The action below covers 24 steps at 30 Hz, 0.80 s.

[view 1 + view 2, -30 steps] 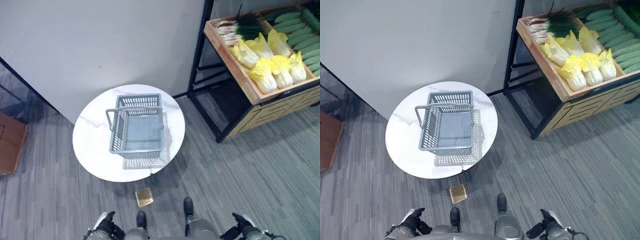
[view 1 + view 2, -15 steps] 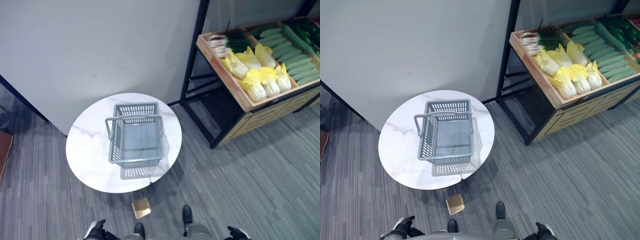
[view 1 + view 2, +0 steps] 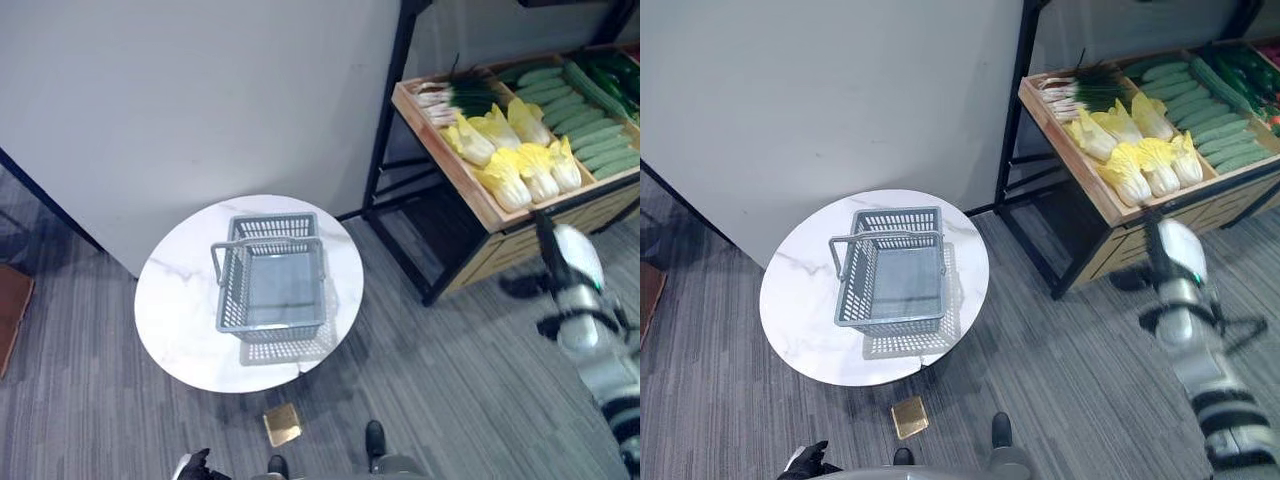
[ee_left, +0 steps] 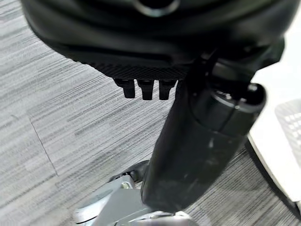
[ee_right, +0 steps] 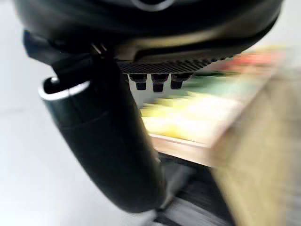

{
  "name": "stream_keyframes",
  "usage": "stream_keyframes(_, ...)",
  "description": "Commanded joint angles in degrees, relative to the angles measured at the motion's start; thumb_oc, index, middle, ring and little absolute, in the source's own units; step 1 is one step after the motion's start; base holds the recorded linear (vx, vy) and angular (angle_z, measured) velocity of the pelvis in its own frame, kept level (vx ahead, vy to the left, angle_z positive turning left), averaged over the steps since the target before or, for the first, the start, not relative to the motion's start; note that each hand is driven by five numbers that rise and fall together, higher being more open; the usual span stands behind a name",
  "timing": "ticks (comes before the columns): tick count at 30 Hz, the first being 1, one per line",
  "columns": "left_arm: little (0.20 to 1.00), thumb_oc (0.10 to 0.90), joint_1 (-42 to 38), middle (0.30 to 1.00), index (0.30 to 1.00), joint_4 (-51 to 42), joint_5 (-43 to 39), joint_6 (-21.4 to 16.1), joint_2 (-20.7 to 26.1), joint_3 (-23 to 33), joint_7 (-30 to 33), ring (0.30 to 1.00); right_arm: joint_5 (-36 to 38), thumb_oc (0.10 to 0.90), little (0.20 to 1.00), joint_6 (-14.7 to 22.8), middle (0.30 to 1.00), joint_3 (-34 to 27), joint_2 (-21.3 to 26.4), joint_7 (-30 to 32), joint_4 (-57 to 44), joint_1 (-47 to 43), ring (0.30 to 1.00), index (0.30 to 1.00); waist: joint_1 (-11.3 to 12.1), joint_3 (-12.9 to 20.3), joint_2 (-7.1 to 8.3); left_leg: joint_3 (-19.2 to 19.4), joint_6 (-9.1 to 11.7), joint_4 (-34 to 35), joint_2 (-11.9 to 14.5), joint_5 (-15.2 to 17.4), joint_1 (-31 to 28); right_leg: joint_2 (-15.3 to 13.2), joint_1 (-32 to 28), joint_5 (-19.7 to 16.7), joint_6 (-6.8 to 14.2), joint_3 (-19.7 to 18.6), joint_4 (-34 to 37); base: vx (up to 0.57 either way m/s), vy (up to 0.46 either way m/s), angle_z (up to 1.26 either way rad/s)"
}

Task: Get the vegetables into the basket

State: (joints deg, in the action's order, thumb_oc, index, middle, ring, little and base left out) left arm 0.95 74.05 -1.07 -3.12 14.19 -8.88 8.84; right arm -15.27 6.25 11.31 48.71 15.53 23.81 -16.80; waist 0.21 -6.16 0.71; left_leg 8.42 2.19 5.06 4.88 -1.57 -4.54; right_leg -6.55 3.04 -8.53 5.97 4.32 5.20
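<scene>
Both eye views look steeply down, sharing basket [image 3: 270, 280] and table [image 3: 180, 300]; wrist views sit close.

A round white marble-look table [image 3: 180, 300] stands on grey striped carpet [image 3: 450, 370], close to a plain pale wall panel [image 3: 200, 90]. On the floor just in front of the table's near edge lies a small square gold-brown block [image 3: 283, 425]. To the right, a black metal rack [image 3: 395, 110] carries a tilted wooden display crate [image 3: 455, 170]. At the far left edge a reddish-brown cardboard box [image 3: 10, 310] shows in part.
</scene>
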Motion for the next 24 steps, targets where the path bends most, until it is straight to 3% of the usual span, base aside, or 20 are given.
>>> stream_keyframes(1,1.000,0.900,-3.10,1.000,1.000,3.48,0.66,-0.28,1.21,-1.58,0.01,1.000,2.28,0.900,1.000,2.91,1.000,7.27,-0.01,-2.71,-2.84,-13.01,1.000,1.000,1.98,0.07,3.20,-0.09,3.33,-0.06,1.58,0.72,0.94,-4.47,-2.41,-0.34,4.88,0.61,-0.20,0.03,-0.006,0.06)
stream_keyframes(8,1.000,0.900,-2.60,1.000,1.000,2.92,-1.41,-0.15,0.18,-3.93,-0.51,1.000,10.77,0.900,1.000,2.69,1.000,15.99,-5.54,-5.92,-2.16,-24.52,1.000,1.000,3.49,-0.81,3.36,-0.99,3.51,-0.06,1.76,0.03,2.19,-4.47,-2.22,-0.32,4.62,1.60,-0.20,0.00,-0.008,0.13)
stream_keyframes(11,1.000,0.900,-3.02,1.000,1.000,2.33,-3.13,-0.50,0.26,-5.90,-0.31,1.000,13.08,0.900,1.000,1.59,1.000,20.84,-7.47,-5.90,2.72,-34.20,1.000,1.000,4.84,-1.96,3.61,-1.79,3.71,-0.06,2.00,-0.82,3.96,-4.32,-1.31,-0.43,4.45,2.29,-0.20,-0.03,-0.021,0.15)
stream_keyframes(15,1.000,0.900,-4.59,1.000,1.000,2.75,-5.24,-0.75,0.81,-6.73,0.44,1.000,17.00,0.900,1.000,0.83,1.000,22.39,-11.68,-4.64,9.62,-40.53,1.000,1.000,5.83,-3.21,3.86,-2.54,3.86,-0.06,2.13,-1.83,6.14,-4.18,0.12,-0.67,4.26,2.79,-0.24,-0.03,-0.018,0.08)
stream_keyframes(24,1.000,0.900,-6.59,1.000,1.000,2.98,-8.67,-1.32,1.73,-8.00,1.92,1.000,17.76,0.900,1.000,-0.99,1.000,26.13,-17.35,-3.63,19.43,-49.38,1.000,1.000,7.43,-5.18,4.48,-4.27,3.90,-0.06,2.08,-3.01,9.42,-3.95,2.29,-0.81,3.83,3.46,-0.40,0.00,-0.003,0.07)
